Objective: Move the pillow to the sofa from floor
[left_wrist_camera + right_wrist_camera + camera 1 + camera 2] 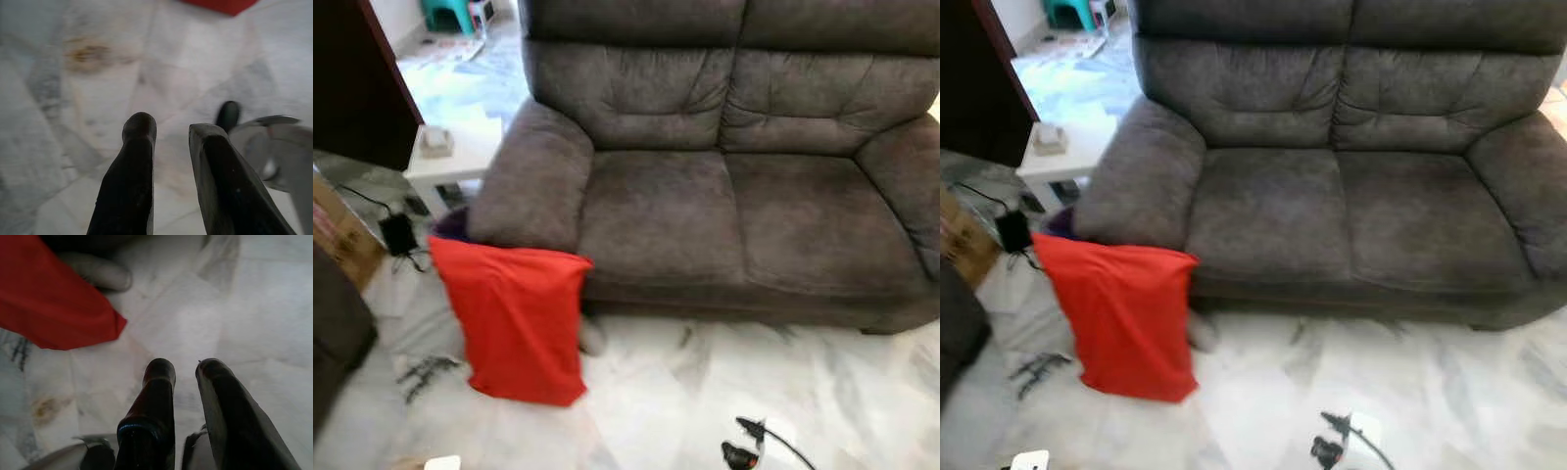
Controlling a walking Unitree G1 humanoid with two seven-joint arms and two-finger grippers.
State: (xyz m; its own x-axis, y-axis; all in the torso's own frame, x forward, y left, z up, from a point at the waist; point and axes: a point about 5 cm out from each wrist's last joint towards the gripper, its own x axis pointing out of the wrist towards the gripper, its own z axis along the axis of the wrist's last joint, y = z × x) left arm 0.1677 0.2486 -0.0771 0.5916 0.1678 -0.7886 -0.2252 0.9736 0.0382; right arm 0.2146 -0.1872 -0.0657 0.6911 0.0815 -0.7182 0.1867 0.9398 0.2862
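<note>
A grey two-seat sofa (724, 186) spans the back of the scene, its seat cushions bare and its padded armrest on the robot's left bulging forward. It stands on a pale marbled floor (666, 392) veined with grey.

The red pillow (517, 318) stands upright on that floor, propped against the front of the left armrest, its top edge touching the armrest's lower face and its bottom corner resting on the tiles. A rounded grey object sits on the floor just beside the pillow's lower edge.

To the left of the armrest is a small white desk (460, 157) carrying a little beige box (435, 142). Near it, on the floor, a black power adapter (398, 233) lies with its cord trailing away. A brown cardboard box (342, 235) stands at the far left edge.

The left pincer (171, 132) hangs low over bare tiles, its two black fingers slightly parted and gripping nothing, with a corner of the pillow beyond. The right pincer (186, 369) likewise points down at the floor, fingers a little apart and empty, near the pillow's bottom corner but not touching it.
</note>
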